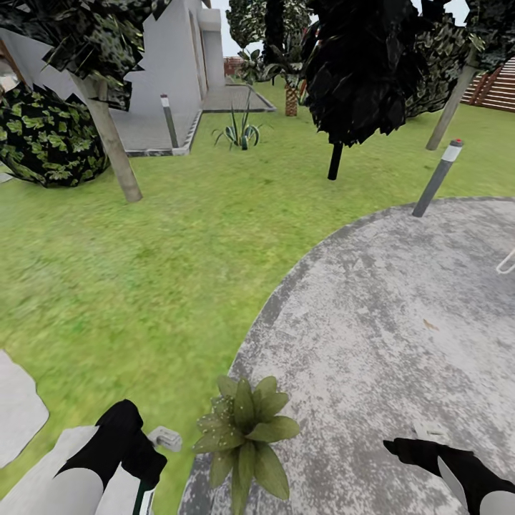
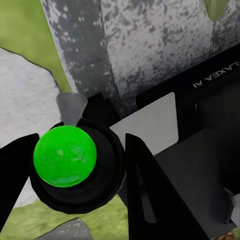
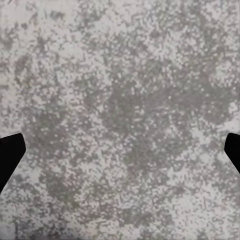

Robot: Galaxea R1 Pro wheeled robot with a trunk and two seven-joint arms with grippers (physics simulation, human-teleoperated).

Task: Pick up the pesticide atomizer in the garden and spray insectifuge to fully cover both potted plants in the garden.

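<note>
Left wrist view: the left gripper has its two dark fingers closed on the pesticide atomizer, one on each side. The bottle is seen end-on: a bright green round face set in a black ring, with a small grey piece above it. Beyond the fingers lie grey speckled paving, a strip of lawn and part of the robot's own black-and-white body.

Head view: the left arm sits just beside the potted plant; a small grey part shows at its tip, between arm and plant. The bottle body cannot be made out there.

Right wrist view: the right gripper has its fingers wide apart, with bare grey patio between them and nothing held. In the head view the right gripper hovers over the patio, on the plant's other side, apart from it.

Potted plant: low rosette of broad green leaves, some pale-speckled, standing at the patio's edge where paving meets the lawn. Its pot is hidden under the leaves.

Further from the plant: a grey bollard lamp with a red dot at the patio's far rim; a spiky long-leaved plant on the far lawn.
</note>
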